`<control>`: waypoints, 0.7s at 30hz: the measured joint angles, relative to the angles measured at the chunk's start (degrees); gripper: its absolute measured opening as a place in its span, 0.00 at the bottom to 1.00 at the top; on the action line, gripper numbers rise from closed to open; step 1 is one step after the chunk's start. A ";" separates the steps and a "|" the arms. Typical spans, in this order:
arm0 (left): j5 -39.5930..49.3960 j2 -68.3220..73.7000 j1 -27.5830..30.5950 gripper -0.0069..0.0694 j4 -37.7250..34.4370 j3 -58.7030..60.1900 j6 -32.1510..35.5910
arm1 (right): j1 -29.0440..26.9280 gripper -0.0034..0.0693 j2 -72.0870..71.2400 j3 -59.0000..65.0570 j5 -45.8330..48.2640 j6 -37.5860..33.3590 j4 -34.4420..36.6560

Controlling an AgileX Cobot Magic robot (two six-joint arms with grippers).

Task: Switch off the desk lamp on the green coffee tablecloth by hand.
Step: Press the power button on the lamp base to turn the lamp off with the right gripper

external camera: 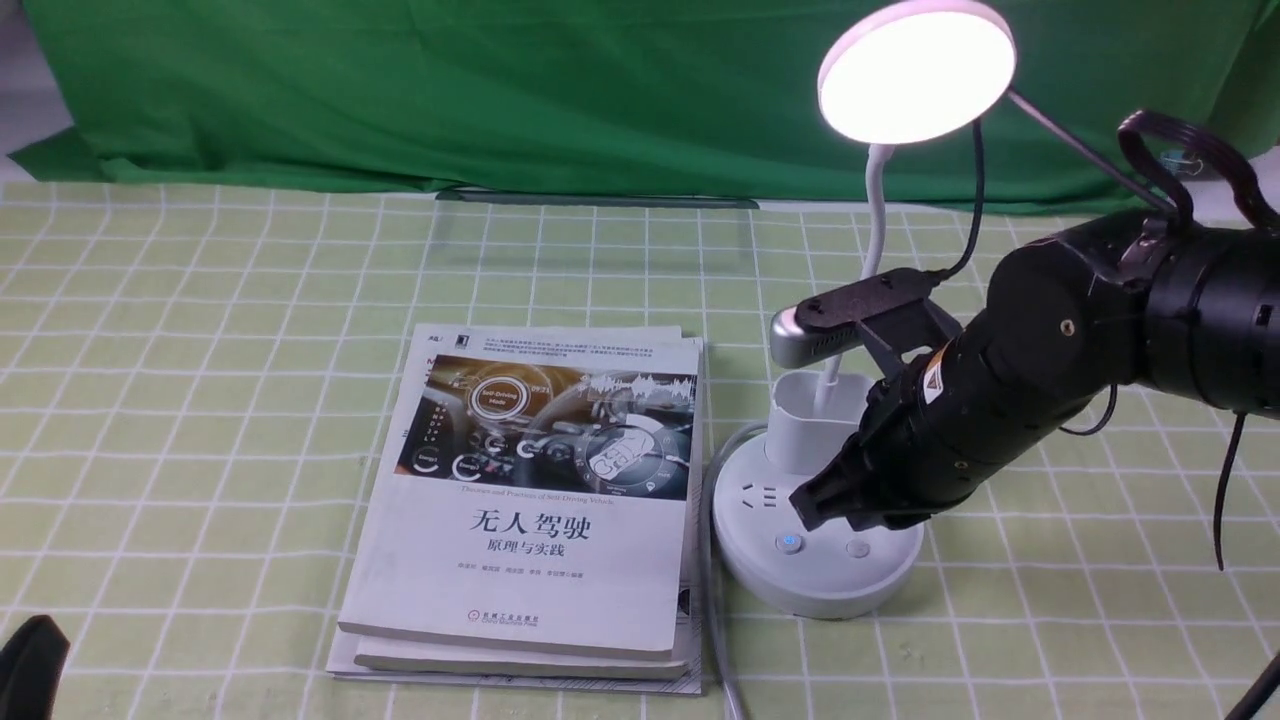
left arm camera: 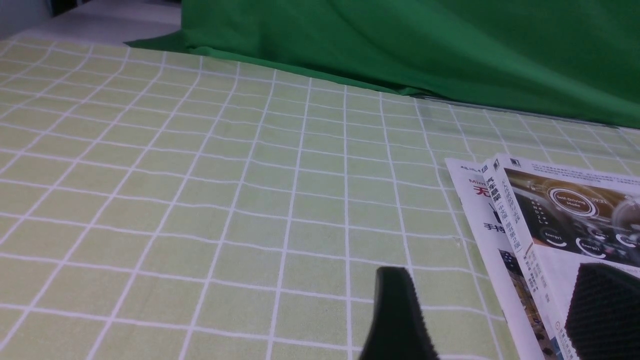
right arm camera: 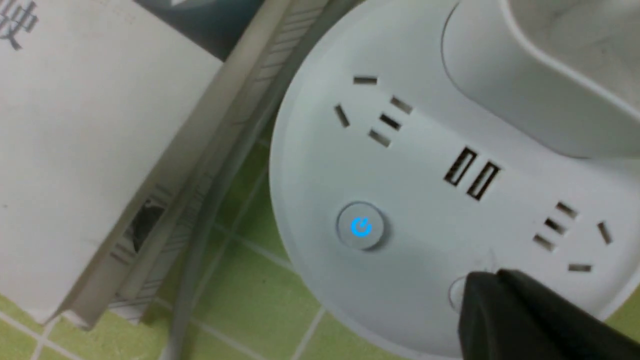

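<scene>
Hanging over the round base of the desk lamp on the green coffee tablecloth, the right tool is pinched closed, holding nothing. The glowing blue button lies just beside its tip, toward the books.

- The desk lamp stands on the green coffee tablecloth.
- At its 9 o'clock lies the book stack, with the cable between.
- From 3 o'clock, my right gripper is over its base.
</scene>
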 joint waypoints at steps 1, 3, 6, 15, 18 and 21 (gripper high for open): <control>0.00 0.00 0.00 0.63 0.00 0.00 0.00 | 0.00 0.11 0.79 0.00 -0.06 0.00 0.00; 0.00 0.00 0.00 0.63 0.00 0.00 0.00 | 0.00 0.11 2.08 0.00 -0.11 0.00 0.05; 0.00 0.00 0.00 0.63 0.00 0.00 0.00 | 0.00 0.11 4.58 -0.45 0.08 0.00 0.18; -0.05 0.00 0.00 0.63 0.00 0.00 0.00 | 0.00 0.11 3.65 -0.44 0.43 0.00 0.12; -0.05 0.00 0.00 0.63 0.00 0.00 0.00 | 0.00 0.11 1.44 0.11 1.55 0.07 0.12; -0.05 0.00 0.00 0.63 0.00 0.00 0.00 | 0.00 0.11 -3.26 1.28 2.54 0.19 0.12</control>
